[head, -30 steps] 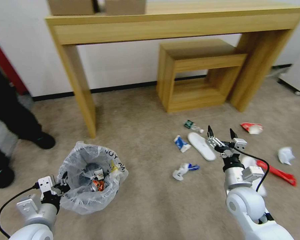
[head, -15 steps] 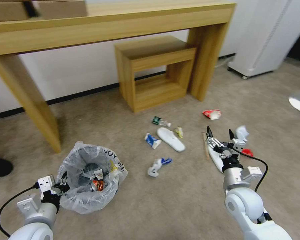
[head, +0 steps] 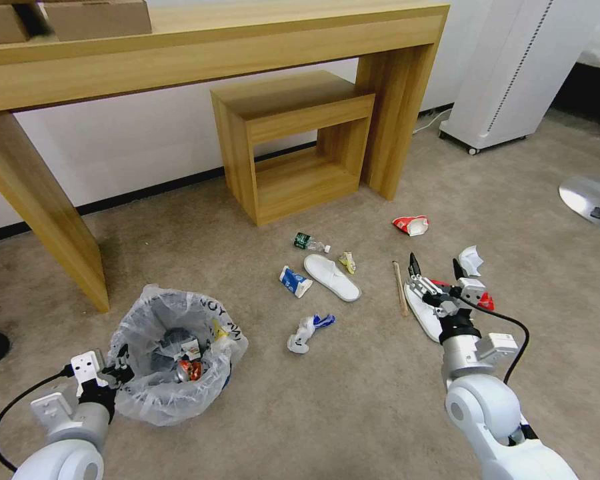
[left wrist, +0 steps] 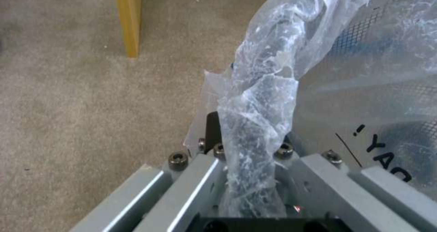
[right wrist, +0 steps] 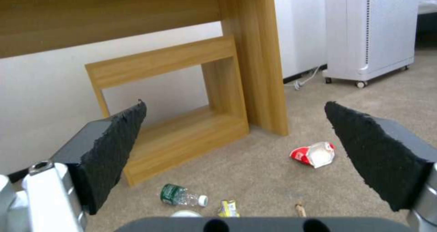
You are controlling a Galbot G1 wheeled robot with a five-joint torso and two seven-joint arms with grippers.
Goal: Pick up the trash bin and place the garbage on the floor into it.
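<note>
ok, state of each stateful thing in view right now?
Left gripper: shut on bag-lined blue trash bin rim.
Bin: upright, some litter inside.
Right gripper: open, empty, over white slipper.
Green-label clear bottle: lying down.
Red snack wrapper: torn open.

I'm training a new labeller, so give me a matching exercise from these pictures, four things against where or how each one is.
1 trash bin
2 right gripper
3 plastic bottle
4 red wrapper

A jaws open above a slipper
B nearest the table leg
C held by the left gripper
D in front of the small wooden stand

Pairs: 1-C, 2-A, 3-D, 4-B
</note>
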